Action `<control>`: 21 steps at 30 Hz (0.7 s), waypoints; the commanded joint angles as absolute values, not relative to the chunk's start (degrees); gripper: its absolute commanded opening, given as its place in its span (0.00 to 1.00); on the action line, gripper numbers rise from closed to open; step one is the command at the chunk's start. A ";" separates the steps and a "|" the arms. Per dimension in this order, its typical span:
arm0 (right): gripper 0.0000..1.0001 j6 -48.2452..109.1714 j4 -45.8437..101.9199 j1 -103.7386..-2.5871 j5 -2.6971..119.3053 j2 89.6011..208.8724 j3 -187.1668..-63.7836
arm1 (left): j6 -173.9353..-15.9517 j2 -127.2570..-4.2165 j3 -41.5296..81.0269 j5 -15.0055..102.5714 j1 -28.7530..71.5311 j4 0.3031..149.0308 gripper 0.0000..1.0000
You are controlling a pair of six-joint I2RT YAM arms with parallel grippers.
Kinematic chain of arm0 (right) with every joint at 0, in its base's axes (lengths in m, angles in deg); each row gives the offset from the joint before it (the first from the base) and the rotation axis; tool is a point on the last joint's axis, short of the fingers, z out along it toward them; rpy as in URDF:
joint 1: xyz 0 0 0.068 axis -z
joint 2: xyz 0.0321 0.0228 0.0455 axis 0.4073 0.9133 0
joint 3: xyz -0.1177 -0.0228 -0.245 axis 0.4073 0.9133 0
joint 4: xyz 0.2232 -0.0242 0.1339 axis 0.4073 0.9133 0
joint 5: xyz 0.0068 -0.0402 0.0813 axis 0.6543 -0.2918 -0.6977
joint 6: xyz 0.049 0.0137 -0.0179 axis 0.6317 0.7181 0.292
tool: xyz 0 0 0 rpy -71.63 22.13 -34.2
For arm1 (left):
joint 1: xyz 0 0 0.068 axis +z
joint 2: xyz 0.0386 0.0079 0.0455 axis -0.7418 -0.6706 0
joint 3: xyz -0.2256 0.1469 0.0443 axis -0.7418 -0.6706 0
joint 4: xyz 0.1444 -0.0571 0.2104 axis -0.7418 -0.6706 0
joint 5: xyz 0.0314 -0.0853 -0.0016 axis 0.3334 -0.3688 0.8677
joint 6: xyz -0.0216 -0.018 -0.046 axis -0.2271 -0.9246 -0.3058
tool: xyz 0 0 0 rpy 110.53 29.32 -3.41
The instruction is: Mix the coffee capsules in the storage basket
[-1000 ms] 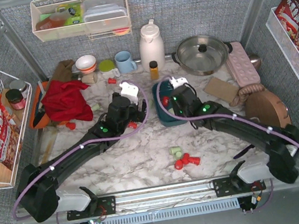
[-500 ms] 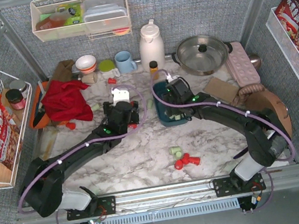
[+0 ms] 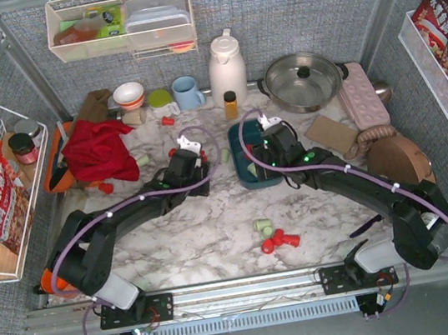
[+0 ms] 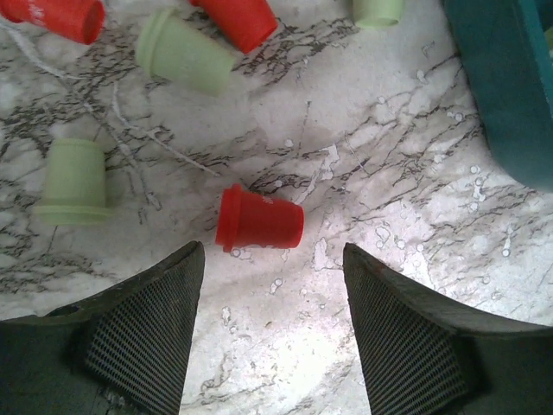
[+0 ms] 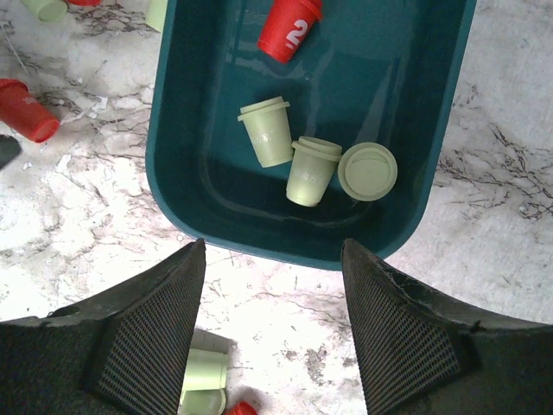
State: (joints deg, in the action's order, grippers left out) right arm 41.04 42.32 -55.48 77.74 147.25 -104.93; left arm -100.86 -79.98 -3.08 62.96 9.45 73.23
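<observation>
The dark teal storage basket [image 5: 432,164] holds three pale green coffee capsules [image 5: 266,131] and a red one [image 5: 289,26]; from the top view it [image 3: 244,173] is partly under my right arm. My right gripper [image 5: 272,259] is open and empty, hanging above the basket's near edge [image 3: 268,151]. My left gripper [image 4: 271,261] is open and empty, low over the marble left of the basket [image 3: 186,165]. A red capsule [image 4: 259,226] lies on its side just ahead of the left fingertips. More red and green capsules [image 4: 181,59] lie loose beyond it.
A green capsule [image 3: 262,227] and red capsules [image 3: 279,239] lie on the near marble. At the back stand a white thermos [image 3: 226,66], amber bottle [image 3: 230,103], blue mug [image 3: 188,93] and steel pot [image 3: 304,80]. A red cloth [image 3: 99,148] lies left, a pink tray [image 3: 360,92] right.
The left arm has drawn back slightly and dropped lower over the marble. The right gripper swung over the basket, then stayed there.
</observation>
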 commanded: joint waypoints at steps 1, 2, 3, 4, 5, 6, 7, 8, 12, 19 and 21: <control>0.69 40.52 40.80 -55.50 77.70 146.70 -105.05 | -98.09 -83.49 -0.62 60.59 9.57 70.78 0.74; 0.69 40.46 40.88 -55.49 77.65 146.61 -104.98 | -97.89 -84.65 0.42 62.15 9.57 69.92 0.74; 0.69 40.44 40.89 -55.50 77.64 146.45 -104.83 | -97.53 -85.72 0.96 63.55 9.57 69.37 0.74; 0.69 40.44 40.89 -55.50 77.63 146.28 -104.64 | -97.21 -86.56 1.27 64.89 9.57 69.07 0.74; 0.69 40.41 40.89 -55.50 77.63 146.15 -104.54 | -96.86 -87.25 1.40 65.54 9.59 69.24 0.74; 0.69 40.36 40.81 -55.50 77.58 146.04 -104.44 | -96.49 -87.78 1.44 65.88 9.64 69.49 0.74; 0.69 40.35 40.69 -55.50 77.55 145.95 -104.31 | -96.34 -88.39 1.60 65.79 9.73 69.71 0.74; 0.69 40.35 40.65 -55.50 77.55 145.94 -104.30 | -96.29 -89.05 1.81 65.66 9.74 69.89 0.74; 0.69 40.35 40.54 -55.50 77.37 145.98 -104.20 | -96.37 -90.95 2.51 64.57 9.83 70.93 0.74; 0.69 40.55 40.44 -55.50 77.20 145.65 -103.94 | -95.87 -93.36 4.18 63.22 9.80 71.10 0.62; 0.69 40.52 40.45 -55.50 77.36 145.17 -103.83 | -95.76 -93.24 4.60 62.99 9.79 70.92 0.54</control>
State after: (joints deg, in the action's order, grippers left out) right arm 40.58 42.12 -55.48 77.52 146.07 -104.04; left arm -96.64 -92.98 3.74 63.84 9.78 70.89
